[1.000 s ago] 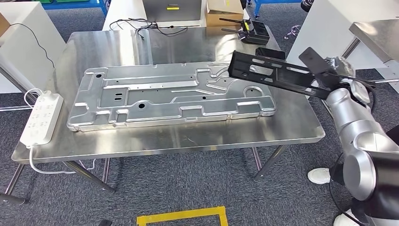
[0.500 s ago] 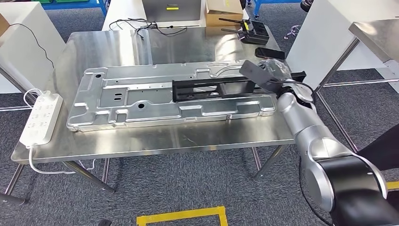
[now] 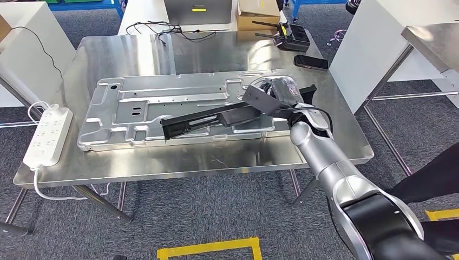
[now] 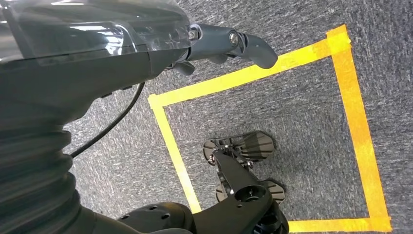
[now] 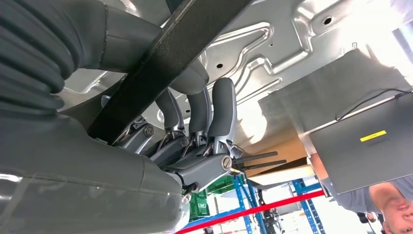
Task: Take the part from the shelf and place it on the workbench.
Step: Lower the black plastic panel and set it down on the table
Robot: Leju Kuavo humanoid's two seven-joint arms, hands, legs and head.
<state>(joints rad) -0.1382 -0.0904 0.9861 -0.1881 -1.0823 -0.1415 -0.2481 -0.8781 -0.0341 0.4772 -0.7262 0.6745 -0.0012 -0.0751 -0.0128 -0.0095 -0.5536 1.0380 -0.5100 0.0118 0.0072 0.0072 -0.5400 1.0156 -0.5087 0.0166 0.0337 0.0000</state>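
Observation:
A long black metal bracket [image 3: 211, 119] is gripped at one end by my right hand [image 3: 279, 95]. It slants over the big silver stamped panel [image 3: 141, 111] on the steel workbench [image 3: 216, 157], its free end low near the panel's front edge. In the right wrist view, my fingers [image 5: 214, 112] curl around the black bar [image 5: 165, 63], with the silver panel [image 5: 272, 44] behind. My left hand [image 4: 229, 44] hangs over the carpet with nothing in it, fingers loosely extended.
A white power strip [image 3: 47, 135] lies on the workbench's left edge. A black phone [image 3: 310, 62], a black device [image 3: 292, 38] and cables [image 3: 162, 30] sit at the back. A second steel table [image 3: 433, 46] stands at the right. Yellow floor tape [image 3: 208, 249] marks the carpet.
My right arm has swung left and lowered, carrying the bracket from beyond the workbench's right side to a slant over the silver panel, its free end dropping toward the panel's front.

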